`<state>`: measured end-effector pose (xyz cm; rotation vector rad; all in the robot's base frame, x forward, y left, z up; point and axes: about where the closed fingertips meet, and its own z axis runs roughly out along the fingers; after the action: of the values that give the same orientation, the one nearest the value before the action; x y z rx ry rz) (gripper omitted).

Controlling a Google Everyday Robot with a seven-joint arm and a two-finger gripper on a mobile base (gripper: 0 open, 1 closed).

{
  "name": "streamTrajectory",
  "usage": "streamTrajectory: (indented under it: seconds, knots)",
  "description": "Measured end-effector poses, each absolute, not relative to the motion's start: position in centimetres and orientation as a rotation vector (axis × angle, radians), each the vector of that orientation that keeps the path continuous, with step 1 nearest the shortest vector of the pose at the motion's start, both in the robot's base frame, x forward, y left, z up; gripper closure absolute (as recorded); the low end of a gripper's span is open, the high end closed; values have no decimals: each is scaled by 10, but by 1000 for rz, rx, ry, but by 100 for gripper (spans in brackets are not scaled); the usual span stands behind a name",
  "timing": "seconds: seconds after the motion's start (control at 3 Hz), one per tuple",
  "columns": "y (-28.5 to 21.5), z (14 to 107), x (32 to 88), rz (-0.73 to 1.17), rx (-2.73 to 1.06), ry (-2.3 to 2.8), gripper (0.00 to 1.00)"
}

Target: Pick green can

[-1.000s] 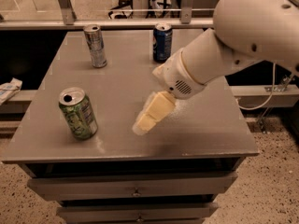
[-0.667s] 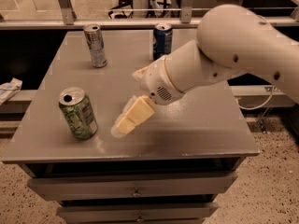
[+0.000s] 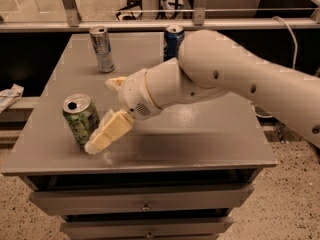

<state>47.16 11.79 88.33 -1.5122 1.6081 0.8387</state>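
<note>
The green can (image 3: 80,120) stands upright near the front left of the grey table (image 3: 200,134); it has a light-green patterned body and a silver top. My gripper (image 3: 102,113) is right next to the can's right side, low over the table. It is open: the near cream finger (image 3: 109,131) reaches down to the can's base at its front right, and the far finger (image 3: 117,83) shows behind, further back. The can is not held.
A slim silver can (image 3: 101,49) stands at the back left and a dark blue can (image 3: 173,40) at the back middle, partly behind my arm. The table has drawers (image 3: 145,204) below. A metal rail runs behind; a white object (image 3: 10,96) lies off the left edge.
My arm has swung left across the table, bringing the gripper from the table's middle to the green can's right side. The cans have not moved.
</note>
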Motion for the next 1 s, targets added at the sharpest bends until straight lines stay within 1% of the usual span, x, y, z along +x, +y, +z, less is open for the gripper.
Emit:
streamTrajectory:
  seconds: [0.33, 0.67, 1.0]
  knots:
    - [145, 878, 467, 896, -1524, 1546, 26]
    - [153, 879, 467, 920, -1519, 1535, 57]
    - [130, 892, 486, 881, -1494, 1545, 80]
